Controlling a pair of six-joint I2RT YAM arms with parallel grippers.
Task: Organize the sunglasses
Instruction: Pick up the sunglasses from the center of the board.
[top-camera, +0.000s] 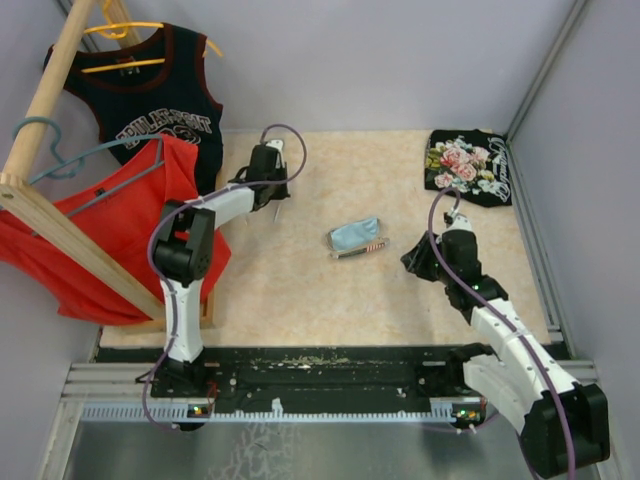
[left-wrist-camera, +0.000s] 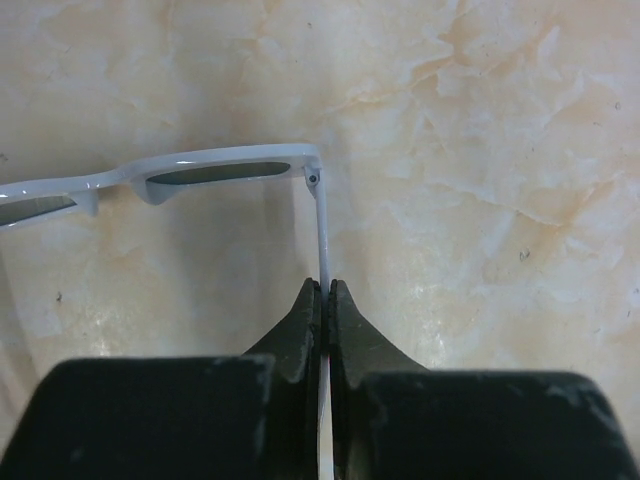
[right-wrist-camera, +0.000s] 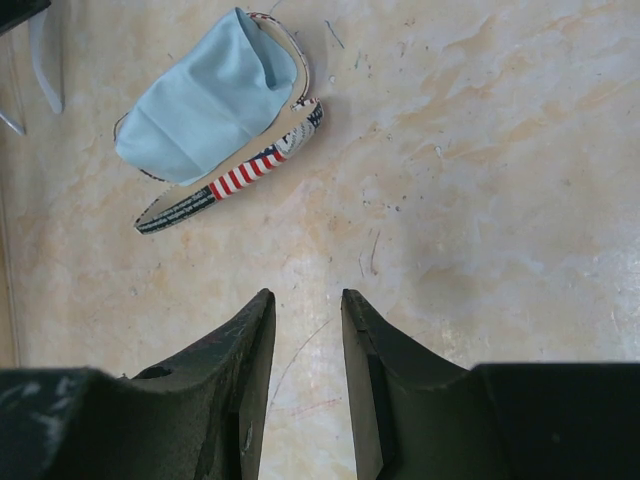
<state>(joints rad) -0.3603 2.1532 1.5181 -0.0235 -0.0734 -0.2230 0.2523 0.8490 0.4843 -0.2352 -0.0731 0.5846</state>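
Note:
The sunglasses are a white-framed pair with dark lenses, lying over the marbled table in the left wrist view. One thin white arm runs straight back from the hinge. My left gripper is shut on that arm, which is pinched between both pads. From above, the left gripper sits at the back left of the table, and the glasses are hard to make out there. My right gripper hovers open over bare table with nothing between its fingers, right of the flag-print case.
A light-blue cloth lies on the open flag-print case at mid-table. A wooden rack with a red shirt and a black jersey stands on the left. A black floral garment lies at the back right.

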